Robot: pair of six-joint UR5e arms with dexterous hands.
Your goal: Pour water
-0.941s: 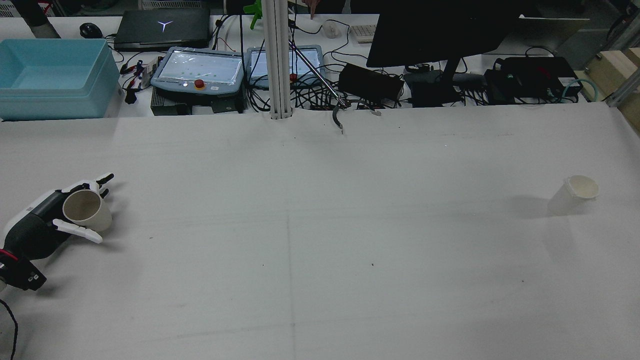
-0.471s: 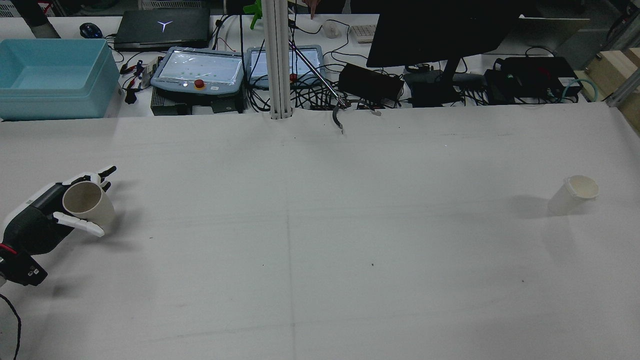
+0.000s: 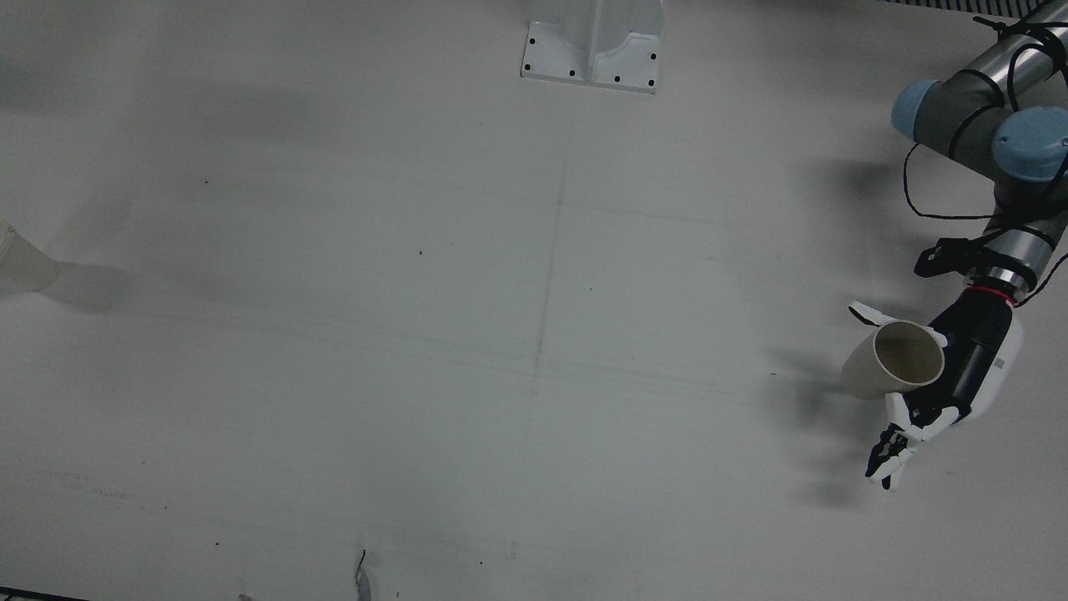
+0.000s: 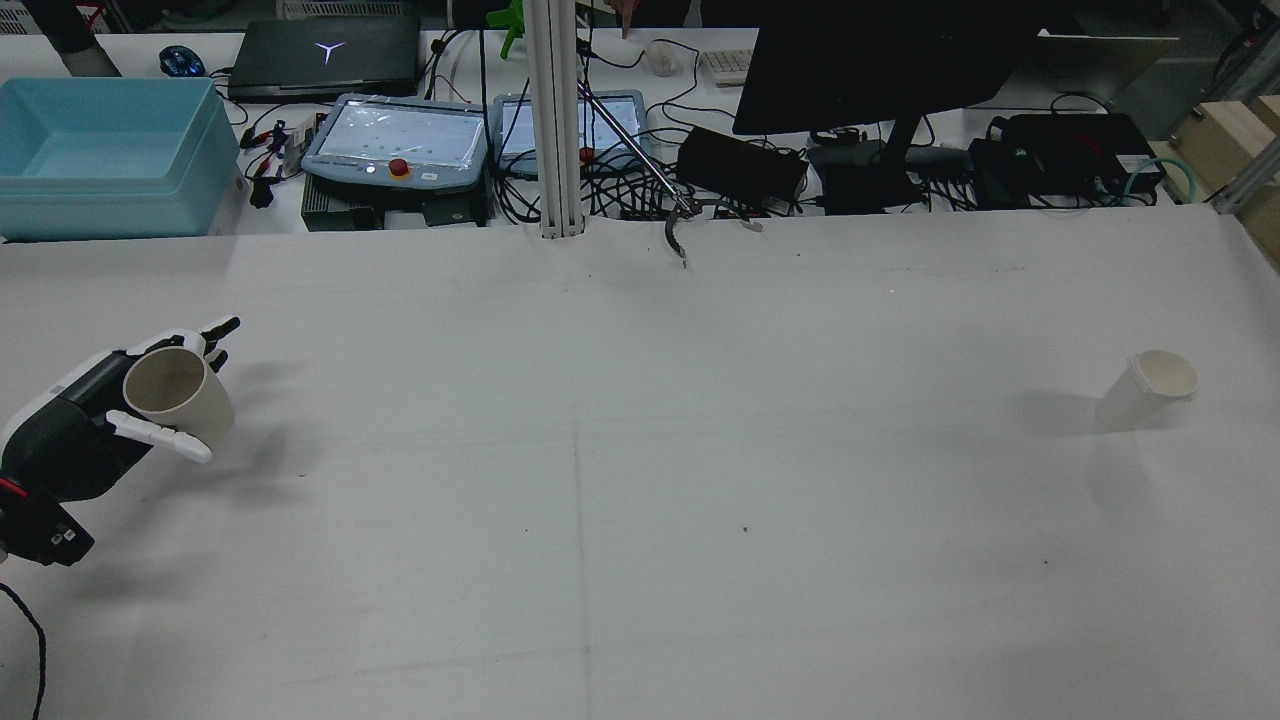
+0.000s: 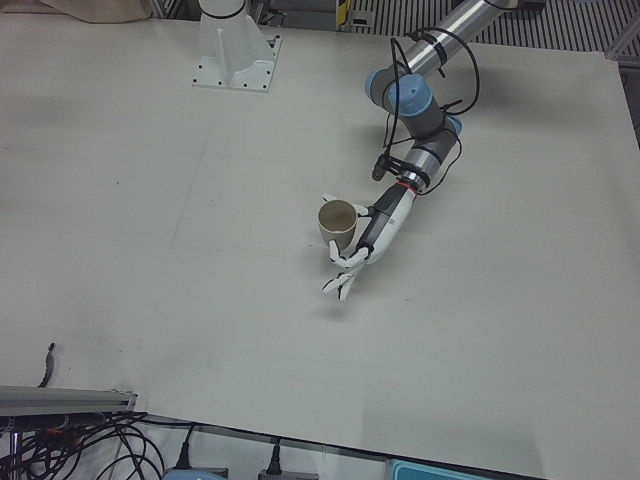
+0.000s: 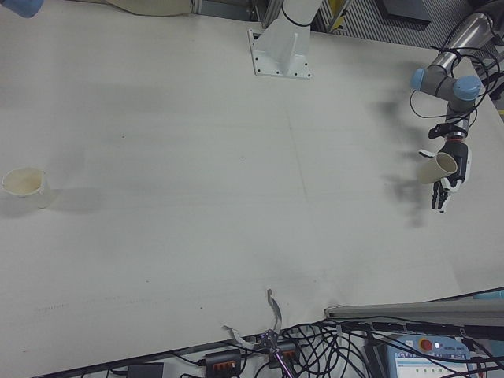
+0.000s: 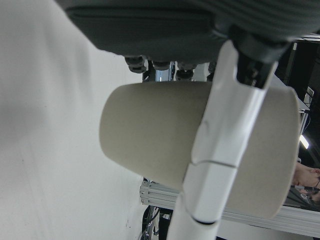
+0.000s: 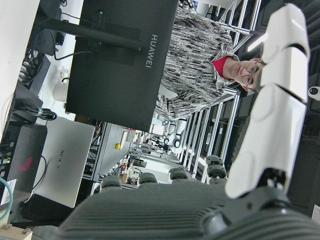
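My left hand point(image 4: 70, 440) is shut on a beige paper cup point(image 4: 180, 397), held just above the table at its left side, mouth up. The same cup point(image 3: 893, 361) and hand point(image 3: 959, 376) show at the right of the front view. In the left hand view a white finger point(image 7: 220, 150) crosses the cup's wall point(image 7: 150, 150). A translucent plastic cup point(image 4: 1150, 385) stands upright far off on the table's right side, also visible in the right-front view point(image 6: 25, 187). My right hand point(image 8: 200, 210) shows only in its own view, one finger point(image 8: 272, 105) stretched out, holding nothing.
Beyond the table's far edge stand a blue bin point(image 4: 100, 150), teach pendants point(image 4: 400, 140), a monitor point(image 4: 880, 60) and cables. A metal post point(image 4: 555, 120) rises at the back middle. A person point(image 8: 200, 55) appears in the right hand view.
My left hand has lifted the beige cup slightly and carried it a little away from the rear camera. The translucent cup has not moved.
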